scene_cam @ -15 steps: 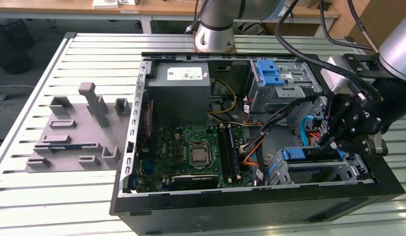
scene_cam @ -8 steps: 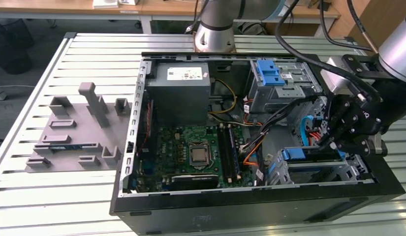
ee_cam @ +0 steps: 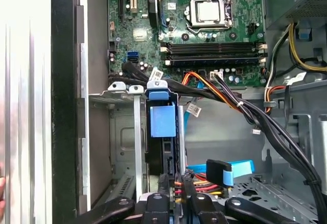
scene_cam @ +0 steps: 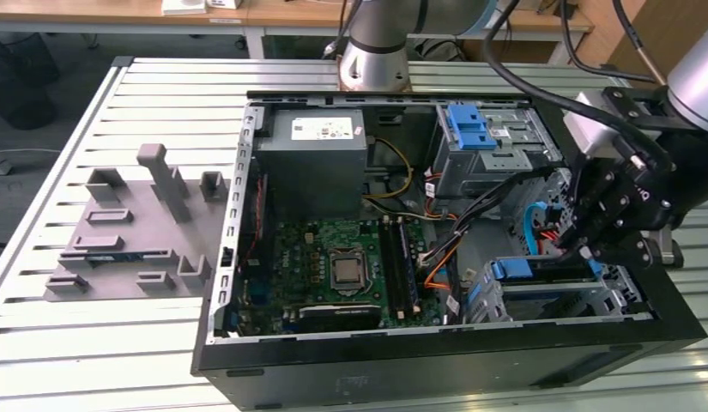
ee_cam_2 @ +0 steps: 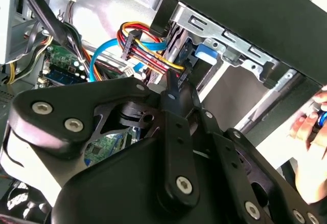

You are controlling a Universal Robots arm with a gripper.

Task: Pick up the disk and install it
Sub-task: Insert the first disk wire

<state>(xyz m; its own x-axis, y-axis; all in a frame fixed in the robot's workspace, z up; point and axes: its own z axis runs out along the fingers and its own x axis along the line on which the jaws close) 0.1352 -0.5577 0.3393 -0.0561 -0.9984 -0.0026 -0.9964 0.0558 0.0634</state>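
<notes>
While seated in its bay [ee_cam: 118, 97], disk [ee_cam: 162, 122] beside claw [ee_cam: 173, 196].

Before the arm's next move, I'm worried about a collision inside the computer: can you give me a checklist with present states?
1. Disk standing in the drive cage slot: ok.
2. Disk fully seated: cannot tell.
3. Gripper in line with the disk: ok.
4. Cables away from the disk's blue end: not ok, they pass right by it.
5. Person's hand away from the work: not ok, it is close beside the case wall, near the gripper.
</notes>
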